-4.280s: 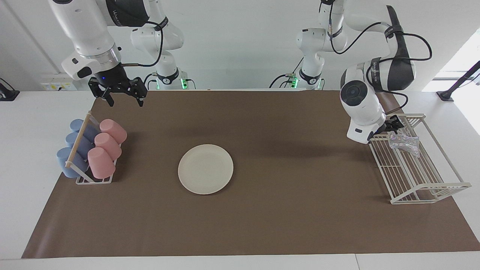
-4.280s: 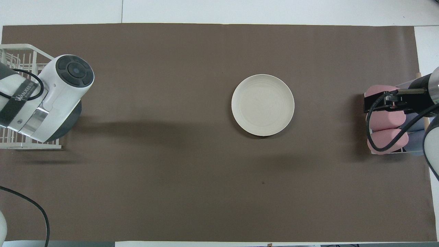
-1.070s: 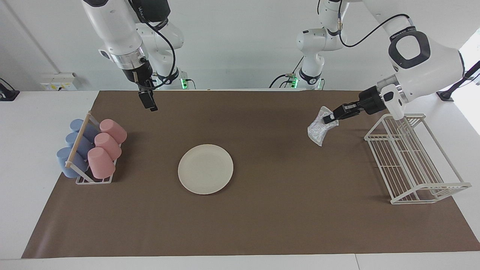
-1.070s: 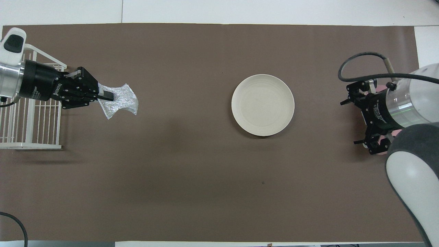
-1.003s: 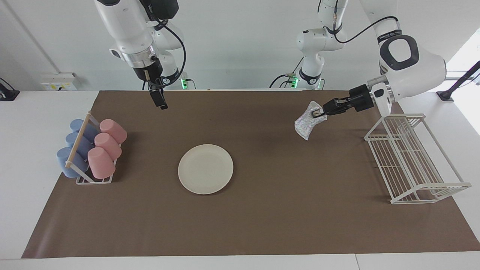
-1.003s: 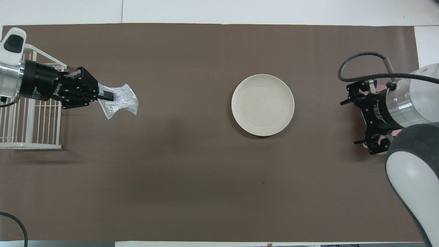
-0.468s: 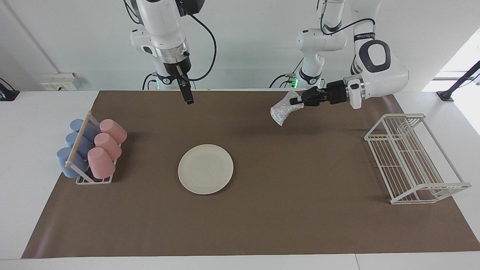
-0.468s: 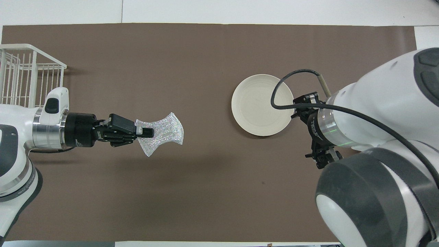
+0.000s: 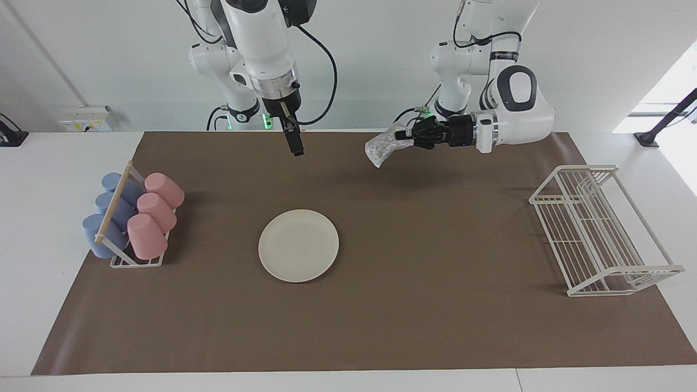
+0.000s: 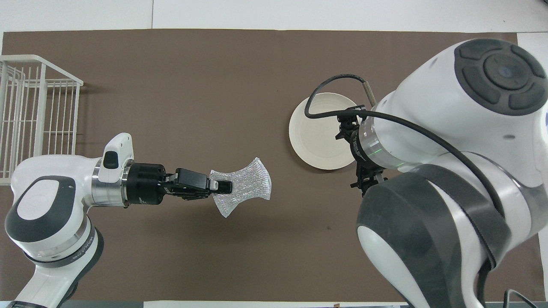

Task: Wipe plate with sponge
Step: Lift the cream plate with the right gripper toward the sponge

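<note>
The round cream plate [image 9: 298, 245] lies flat on the brown mat, and nothing touches it. In the overhead view the right arm's wrist covers part of the plate [image 10: 314, 132]. My left gripper [image 9: 405, 136] is held sideways in the air over the mat, shut on the silvery sparkly sponge [image 9: 379, 148]. From above, the left gripper [image 10: 223, 186] pinches the sponge [image 10: 248, 185] at the end nearest the arm, well apart from the plate. My right gripper [image 9: 295, 146] hangs high, pointing down, open and holding nothing.
A white wire rack [image 9: 599, 228] stands at the left arm's end of the mat [image 9: 435, 316]. A holder with pink and blue cups [image 9: 133, 218] lies at the right arm's end. White table surrounds the mat.
The left gripper lifted the sponge out of the wire rack and carried it toward the table's middle. The right arm swung from over the cups to above the plate's area.
</note>
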Robot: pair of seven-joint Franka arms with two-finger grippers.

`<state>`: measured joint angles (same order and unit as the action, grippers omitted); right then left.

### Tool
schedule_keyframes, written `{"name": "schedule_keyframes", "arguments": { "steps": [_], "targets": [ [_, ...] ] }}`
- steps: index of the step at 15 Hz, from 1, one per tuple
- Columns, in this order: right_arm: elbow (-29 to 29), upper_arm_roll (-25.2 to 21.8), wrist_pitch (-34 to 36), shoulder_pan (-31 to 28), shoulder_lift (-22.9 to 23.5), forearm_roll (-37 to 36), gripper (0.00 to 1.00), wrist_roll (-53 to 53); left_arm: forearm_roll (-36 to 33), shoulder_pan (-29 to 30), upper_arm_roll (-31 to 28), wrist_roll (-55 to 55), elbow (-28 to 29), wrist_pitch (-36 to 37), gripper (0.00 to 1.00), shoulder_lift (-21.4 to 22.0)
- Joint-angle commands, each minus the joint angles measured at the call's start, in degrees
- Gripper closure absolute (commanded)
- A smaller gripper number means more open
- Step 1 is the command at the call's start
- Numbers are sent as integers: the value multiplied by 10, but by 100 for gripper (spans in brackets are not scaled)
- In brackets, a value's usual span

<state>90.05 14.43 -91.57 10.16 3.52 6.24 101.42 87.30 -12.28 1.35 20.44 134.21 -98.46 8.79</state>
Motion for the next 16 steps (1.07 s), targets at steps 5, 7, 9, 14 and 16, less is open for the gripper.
{"name": "schedule_keyframes", "arguments": {
  "steps": [5,7,9,14,16],
  "targets": [
    [-29,2,-5,73,27,-3,0,84,80,-64,-5,25,22,-71,100,15],
    [-27,2,-19,96,32,-2,0,110,80,-64,-5,25,22,-72,100,15],
    [-18,2,-39,97,32,6,0,118,80,-72,-4,25,22,-76,100,15],
    [-1,3,-95,118,32,19,0,146,93,-73,-4,25,21,-81,100,15],
    [27,3,-111,120,23,18,0,146,94,-73,-4,25,21,-85,100,14]
  ]
}}
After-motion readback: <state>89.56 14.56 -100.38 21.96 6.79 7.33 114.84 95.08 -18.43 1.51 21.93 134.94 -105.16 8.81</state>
